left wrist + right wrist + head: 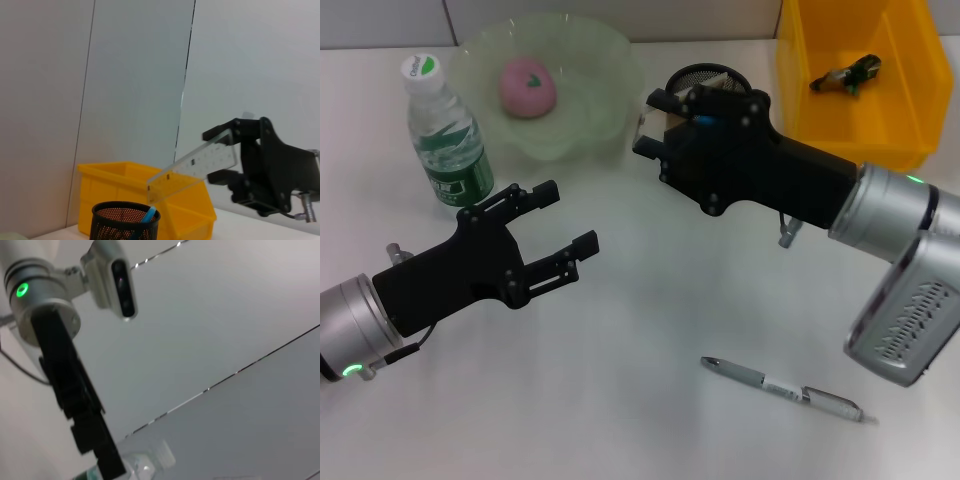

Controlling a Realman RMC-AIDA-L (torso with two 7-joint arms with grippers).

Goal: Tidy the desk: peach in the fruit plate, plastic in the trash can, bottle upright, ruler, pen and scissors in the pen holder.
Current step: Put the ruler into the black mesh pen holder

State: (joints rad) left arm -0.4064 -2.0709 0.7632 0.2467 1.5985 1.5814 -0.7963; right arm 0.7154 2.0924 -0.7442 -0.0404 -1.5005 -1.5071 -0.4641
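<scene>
The clear plastic ruler (pixel 195 167) is pinched in the half-open right gripper (pixel 655 125), tilted just above the black mesh pen holder (pixel 125 220). If released off-centre, the rim could be clipped and the holder tipped. The left gripper (pixel 560 225) is held open, empty, mid-table.

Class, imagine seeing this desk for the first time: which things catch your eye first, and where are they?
The right gripper holds a clear ruler above the black mesh pen holder, beside the yellow bin. A pink peach lies in the green plate behind the upright bottle. A pen lies near the front.
</scene>
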